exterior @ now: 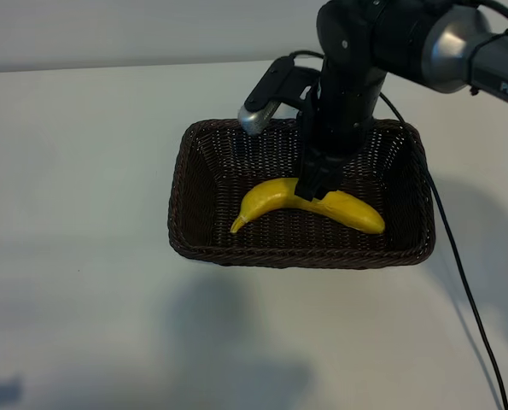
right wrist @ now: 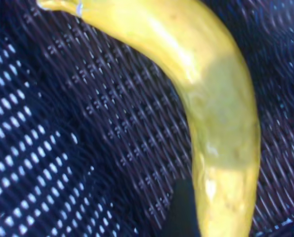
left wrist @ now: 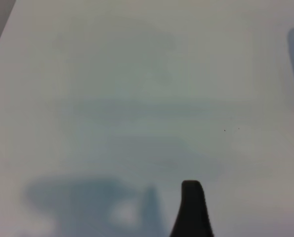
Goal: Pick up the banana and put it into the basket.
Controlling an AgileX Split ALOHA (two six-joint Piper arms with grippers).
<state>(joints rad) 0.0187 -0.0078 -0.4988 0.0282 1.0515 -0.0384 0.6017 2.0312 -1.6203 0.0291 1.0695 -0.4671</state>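
The right arm reaches straight down into the basket (exterior: 194,248), its right gripper (exterior: 316,190) spread wide over the banana (exterior: 356,213), gripping nothing.

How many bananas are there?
1. The banana lies on the floor of the basket, right under the right tool. The arm covers part of the basket, so another small thing could hide there.

We see even, bright light; soft shadows fall on the table (exterior: 83,256); both wrist views are blurred.
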